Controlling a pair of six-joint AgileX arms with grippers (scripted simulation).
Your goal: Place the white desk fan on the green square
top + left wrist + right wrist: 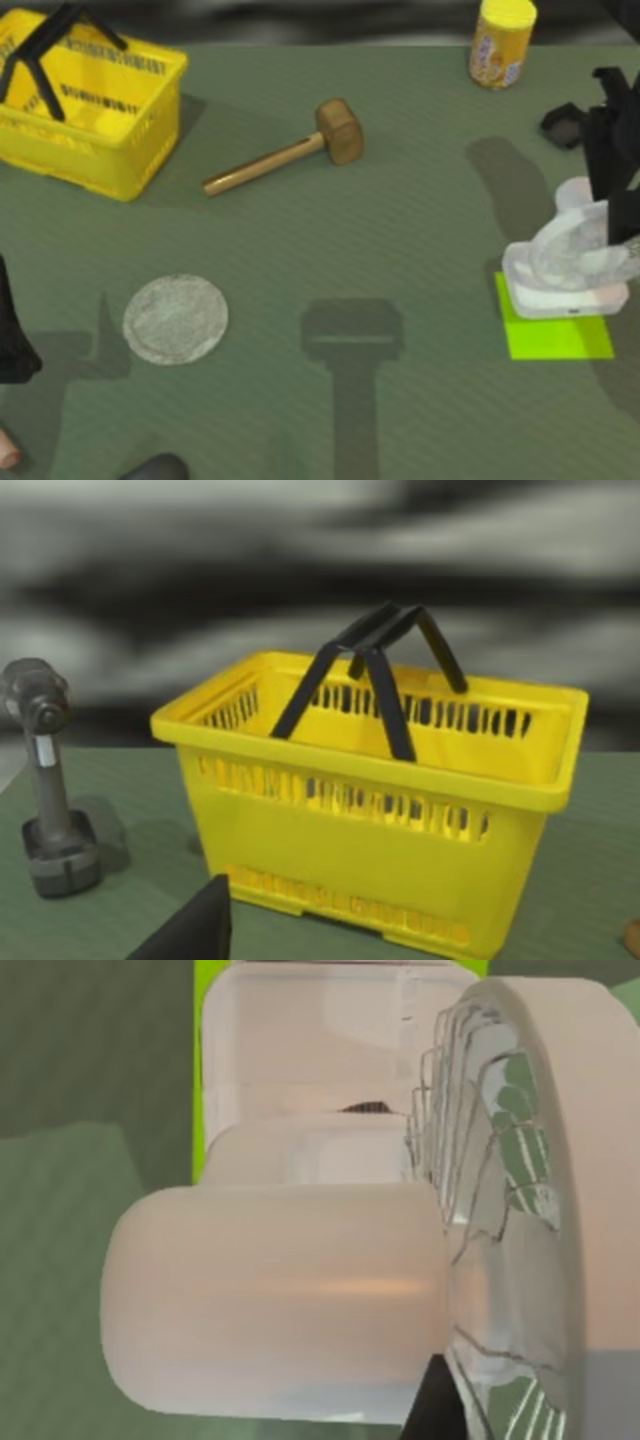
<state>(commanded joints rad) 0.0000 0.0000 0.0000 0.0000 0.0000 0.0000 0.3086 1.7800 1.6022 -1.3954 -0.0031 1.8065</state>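
The white desk fan (565,265) is held just above the table's right side. Its rounded square base covers the far part of the green square (560,335), and the near part of the patch stays bare. My right gripper (608,215) comes down from above and is shut on the fan. In the right wrist view the motor housing (270,1300) fills the picture, with the grille at its side. One dark finger (435,1410) shows between them, and a strip of the green square (205,1060) runs beside the base. My left arm (15,340) is parked at the left edge, its gripper open.
A yellow basket (90,95) with black handles stands at the far left, also seen in the left wrist view (370,810) beside a grey power tool (45,780). A wooden mallet (300,150), a round grey disc (175,318) and a yellow can (502,40) are also on the table.
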